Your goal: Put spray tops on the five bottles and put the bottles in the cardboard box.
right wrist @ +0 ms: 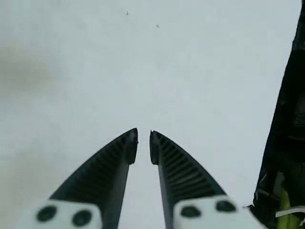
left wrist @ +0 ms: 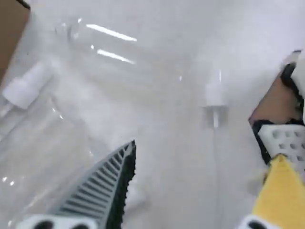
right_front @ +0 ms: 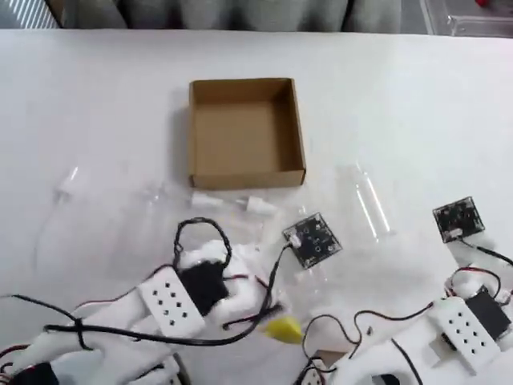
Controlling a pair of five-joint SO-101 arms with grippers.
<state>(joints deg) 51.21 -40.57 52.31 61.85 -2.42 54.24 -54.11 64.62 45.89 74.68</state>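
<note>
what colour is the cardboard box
The cardboard box is plain brown, inside and out; it shows best in the high view.

The table is smooth, matt white. The box is plain brown cardboard, dull and slightly fibrous, with raw cut edges. One bottle is clear, glossy plastic, and another bottle of the same material carries bright streaks of reflected light. A spray top is opaque white plastic with a soft sheen. The left gripper has one ribbed grey finger with a dark edge and one smooth yellow plastic finger. The right gripper has ribbed, matt dark fingers. The arm shell is matt white plastic, the circuit board is dark, and the wire has a black, rubbery-looking coat.
</note>
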